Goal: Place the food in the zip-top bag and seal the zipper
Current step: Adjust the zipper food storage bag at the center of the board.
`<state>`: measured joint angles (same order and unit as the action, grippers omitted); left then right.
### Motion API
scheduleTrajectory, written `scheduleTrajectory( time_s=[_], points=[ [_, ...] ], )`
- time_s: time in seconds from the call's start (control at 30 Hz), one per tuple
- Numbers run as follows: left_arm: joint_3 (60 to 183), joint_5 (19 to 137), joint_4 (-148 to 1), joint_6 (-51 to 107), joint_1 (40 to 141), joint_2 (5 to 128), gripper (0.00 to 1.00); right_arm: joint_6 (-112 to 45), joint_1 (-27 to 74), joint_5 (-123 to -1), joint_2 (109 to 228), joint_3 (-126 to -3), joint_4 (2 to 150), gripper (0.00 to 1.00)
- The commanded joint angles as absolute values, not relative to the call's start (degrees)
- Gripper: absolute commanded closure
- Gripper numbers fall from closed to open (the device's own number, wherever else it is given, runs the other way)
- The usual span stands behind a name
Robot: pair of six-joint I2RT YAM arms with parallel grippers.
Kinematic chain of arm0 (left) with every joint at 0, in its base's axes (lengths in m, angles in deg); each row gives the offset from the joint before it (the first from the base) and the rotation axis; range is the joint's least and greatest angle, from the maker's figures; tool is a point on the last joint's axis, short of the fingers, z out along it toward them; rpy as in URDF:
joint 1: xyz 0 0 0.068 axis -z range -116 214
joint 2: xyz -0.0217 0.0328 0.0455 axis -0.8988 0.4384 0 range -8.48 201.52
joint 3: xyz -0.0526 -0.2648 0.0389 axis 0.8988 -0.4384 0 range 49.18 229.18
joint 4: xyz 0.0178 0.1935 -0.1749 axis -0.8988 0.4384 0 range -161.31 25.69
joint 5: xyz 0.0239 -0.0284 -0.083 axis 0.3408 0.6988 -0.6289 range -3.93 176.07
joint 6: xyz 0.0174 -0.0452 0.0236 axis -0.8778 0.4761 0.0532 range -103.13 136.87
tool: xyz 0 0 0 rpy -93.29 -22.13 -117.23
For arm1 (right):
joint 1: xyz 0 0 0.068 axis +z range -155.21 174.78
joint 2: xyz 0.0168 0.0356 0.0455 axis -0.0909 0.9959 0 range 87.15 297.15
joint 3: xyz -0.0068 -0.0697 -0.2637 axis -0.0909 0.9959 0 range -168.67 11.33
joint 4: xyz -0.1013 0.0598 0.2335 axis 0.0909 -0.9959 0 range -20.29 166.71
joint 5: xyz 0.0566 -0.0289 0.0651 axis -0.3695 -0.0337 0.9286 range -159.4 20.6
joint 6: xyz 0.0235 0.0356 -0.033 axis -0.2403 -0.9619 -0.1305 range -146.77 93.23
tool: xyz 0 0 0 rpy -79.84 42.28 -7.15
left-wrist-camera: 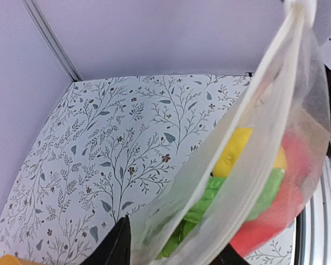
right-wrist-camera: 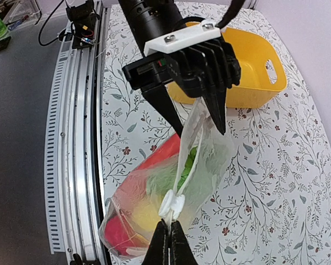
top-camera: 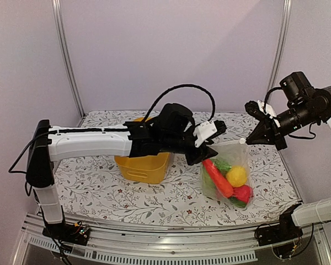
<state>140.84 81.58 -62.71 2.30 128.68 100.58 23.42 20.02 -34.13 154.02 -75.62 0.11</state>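
While my right hand (right-wrist-camera: 166, 243) pinches one end of the zipper (right-wrist-camera: 182, 171) tight, my left hand (right-wrist-camera: 201, 132) straddles the other end, fingers apart. The food (top-camera: 231, 179) sits in the zip-top bag (right-wrist-camera: 209, 160) hanging below both hands. I should squeeze squarely on the strip, then slide toward my right.

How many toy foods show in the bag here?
4, all inside the bag: a long orange-red one, a yellow one beside it, a red one below, a green one at the top. Green at the bottom may be a fifth, partly hidden.
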Motion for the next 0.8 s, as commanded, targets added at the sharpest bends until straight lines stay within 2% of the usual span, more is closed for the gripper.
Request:
scheduleTrajectory(
  time_s=[0.0, 0.13, 0.3, 0.37, 0.77],
  points=[
    [136.2, 76.5, -62.6, 3.8, 125.0, 96.7, 0.58, 24.4, 20.3, -31.1, 152.5, -77.2, -0.5, 1.0],
    [135.1, 77.7, -61.8, 2.7, 124.7, 94.1, 0.53, 24.0, 20.3, -30.8, 152.7, -75.9, 0.4, 1.0],
    [133.4, 75.8, -67.7, 4.2, 125.3, 89.7, 0.35, 22.9, 20.3, -29.7, 153.1, -75.0, 1.7, 1.0],
    [132.5, 75.2, -71.4, 3.9, 125.9, 88.6, 0.31, 22.7, 20.3, -29.2, 153.5, -75.5, 1.7, 1.0],
    [145.3, 58.5, -75.0, 10.7, 126.8, 98.4, 0.35, 23.8, 20.4, -28.3, 155.5, -79.3, -1.2, 1.0]
  ],
)
